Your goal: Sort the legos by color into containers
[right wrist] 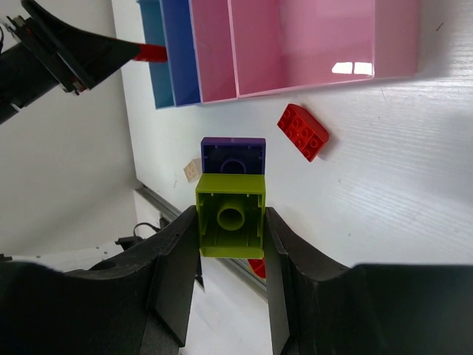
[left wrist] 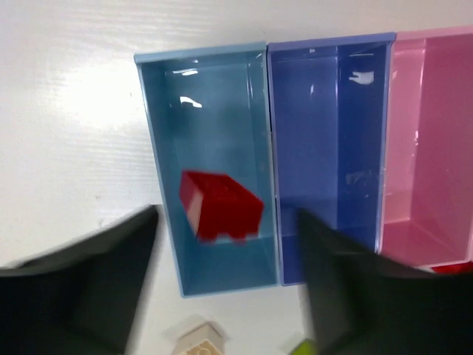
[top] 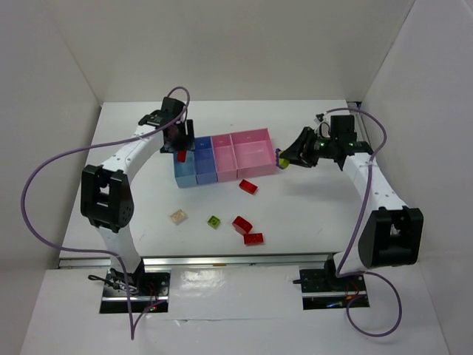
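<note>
The containers form a joined row: light blue bin [top: 184, 171], darker blue [top: 203, 164], pink [top: 224, 159] and a wider pink [top: 253, 151]. My left gripper [top: 179, 140] hangs open over the light blue bin [left wrist: 214, 111]. A red lego [left wrist: 220, 205] is loose between its fingers [left wrist: 96, 281], blurred, inside that bin's outline. My right gripper [right wrist: 230, 222] is shut on a lime green lego [right wrist: 230, 211] that has a dark purple lego [right wrist: 233, 154] stuck to its far side. It is held just off the wider pink bin's right end [top: 283, 158].
Loose on the table in front of the bins lie a red lego [top: 248, 186], a cream one [top: 177, 217], a lime green one [top: 214, 221] and two more red ones [top: 242, 224] [top: 253, 238]. White walls close in the table's sides.
</note>
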Controlling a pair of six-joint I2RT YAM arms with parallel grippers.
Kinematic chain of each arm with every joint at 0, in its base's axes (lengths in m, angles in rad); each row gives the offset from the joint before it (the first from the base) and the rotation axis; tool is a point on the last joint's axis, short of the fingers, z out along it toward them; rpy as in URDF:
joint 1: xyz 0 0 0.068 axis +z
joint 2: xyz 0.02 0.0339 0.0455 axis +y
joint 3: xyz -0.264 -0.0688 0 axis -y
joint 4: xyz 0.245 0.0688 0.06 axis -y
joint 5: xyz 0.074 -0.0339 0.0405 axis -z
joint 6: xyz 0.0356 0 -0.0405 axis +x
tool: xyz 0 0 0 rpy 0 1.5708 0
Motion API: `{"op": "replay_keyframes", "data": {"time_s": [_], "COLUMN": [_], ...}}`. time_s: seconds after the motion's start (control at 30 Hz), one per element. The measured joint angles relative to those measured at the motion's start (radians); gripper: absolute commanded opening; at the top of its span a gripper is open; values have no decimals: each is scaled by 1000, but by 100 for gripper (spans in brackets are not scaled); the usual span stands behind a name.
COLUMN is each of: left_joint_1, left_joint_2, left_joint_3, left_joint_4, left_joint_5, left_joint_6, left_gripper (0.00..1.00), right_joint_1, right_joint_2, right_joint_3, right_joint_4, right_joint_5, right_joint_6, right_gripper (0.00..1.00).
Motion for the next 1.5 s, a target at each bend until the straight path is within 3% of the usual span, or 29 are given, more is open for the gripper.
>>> {"op": "replay_keyframes", "data": {"time_s": [0.23,0.43,0.63,0.87,1.0,1.1,1.23,1.5], "left_joint_1": [3,-40,-205,-284,-252,-165,-59,-107], "left_joint_2": [8,-71,-275,-238,-190,-190,-147,-32], "left_joint_3": [35,41,-99,-93,-99,-158,-199,-199], "left_joint_4": [-15,3,219,337,381,516,730,992], "left_joint_5": [32,122,474,794,959,1134,1298,1442], "left_joint_6": [-13,93,233,275,206,72,-149,-447], "left_gripper": [100,99,94,88,94,94,85,88], "right_joint_1": [21,44,53,82,97,97,105,147], "right_joint_2": [19,22,34,55,53,39,11,-9], "right_joint_3": [-3,-3,-3,-5,-6,-6,-5,13], "right_joint_4": [0,0,42,169,208,220,229,228], "right_joint_5": [-5,-50,-160,-292,-330,-339,-344,-294], "right_joint_6": [0,-2,26,99,102,97,79,37], "right_gripper": [27,27,28,28,28,28,28,28]}}
